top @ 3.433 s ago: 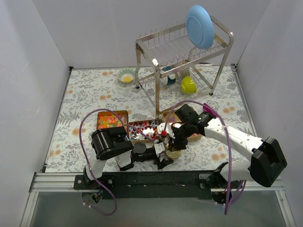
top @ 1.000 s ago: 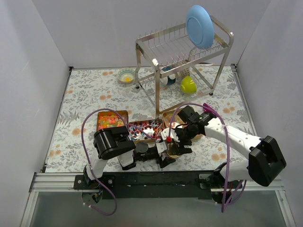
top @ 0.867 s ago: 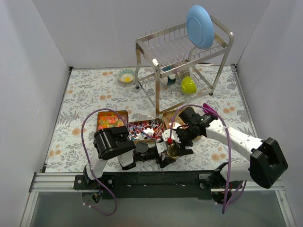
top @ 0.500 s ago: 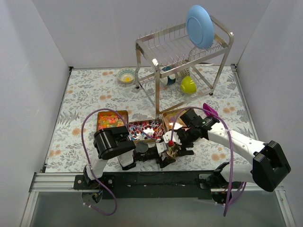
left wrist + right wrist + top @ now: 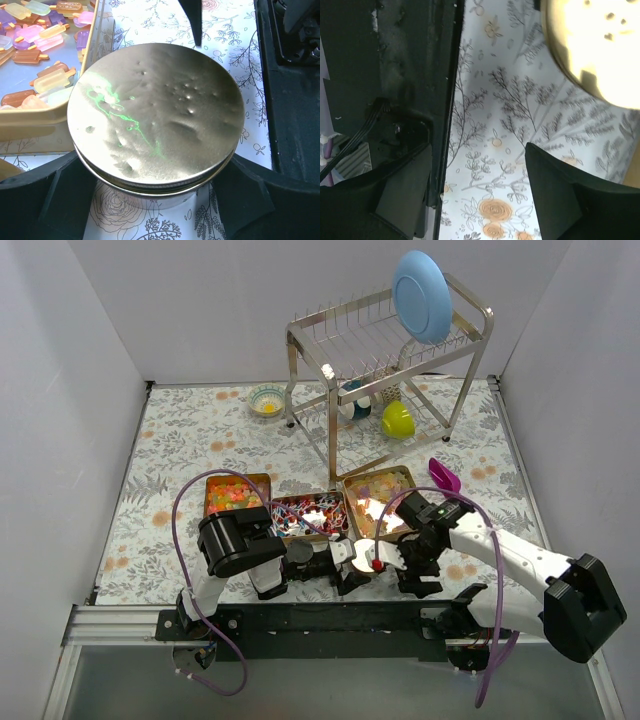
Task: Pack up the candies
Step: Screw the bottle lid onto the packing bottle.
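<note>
Three gold trays hold candies: orange gummies, red-blue-white wrapped ones and yellow-pink ones. The last sort shows as ice-lolly shapes in the left wrist view. A round tin with a dented gold lid stands on the floral cloth just in front of that tray. My left gripper is shut on the tin, one finger on each side. My right gripper is open and holds nothing. It hovers over the cloth near the front rail, to the right of the tin.
A metal dish rack stands at the back with a blue plate and a yellow-green cup. A small bowl is left of it. A magenta scoop lies right of the trays. The black rail runs along the near edge.
My right gripper has drawn back from above the round tin toward the near right, and it is open. The left gripper and the tin have not moved.
</note>
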Controlling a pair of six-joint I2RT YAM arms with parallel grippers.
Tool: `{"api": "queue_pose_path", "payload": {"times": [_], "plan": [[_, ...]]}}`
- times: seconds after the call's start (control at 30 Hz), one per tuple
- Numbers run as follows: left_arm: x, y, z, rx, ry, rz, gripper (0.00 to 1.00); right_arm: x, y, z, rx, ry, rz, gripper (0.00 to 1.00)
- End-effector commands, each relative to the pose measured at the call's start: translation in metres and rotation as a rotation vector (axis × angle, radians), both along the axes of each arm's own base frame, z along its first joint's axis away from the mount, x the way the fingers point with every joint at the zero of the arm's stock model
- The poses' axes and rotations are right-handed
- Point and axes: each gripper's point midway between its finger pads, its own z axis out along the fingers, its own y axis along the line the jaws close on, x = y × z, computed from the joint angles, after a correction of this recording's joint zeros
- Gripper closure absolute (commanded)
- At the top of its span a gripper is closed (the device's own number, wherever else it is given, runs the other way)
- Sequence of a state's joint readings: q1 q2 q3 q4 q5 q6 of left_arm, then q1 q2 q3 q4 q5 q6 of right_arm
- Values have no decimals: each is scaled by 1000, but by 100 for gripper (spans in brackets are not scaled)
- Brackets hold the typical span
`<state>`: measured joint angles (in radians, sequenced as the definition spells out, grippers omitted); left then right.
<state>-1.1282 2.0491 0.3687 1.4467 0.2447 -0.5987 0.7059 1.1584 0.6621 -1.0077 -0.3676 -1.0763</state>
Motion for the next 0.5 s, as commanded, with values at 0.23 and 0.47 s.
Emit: {"api": "queue_pose_path", "payload": {"times": [0.23, 0.47], "plan": [[-39, 19, -1, -69, -23, -169, 100, 71, 64, 80, 322, -205, 1, 7], [-40, 19, -5, -53, -25, -180, 100, 68, 95, 64, 331, -124, 169, 6]]}}
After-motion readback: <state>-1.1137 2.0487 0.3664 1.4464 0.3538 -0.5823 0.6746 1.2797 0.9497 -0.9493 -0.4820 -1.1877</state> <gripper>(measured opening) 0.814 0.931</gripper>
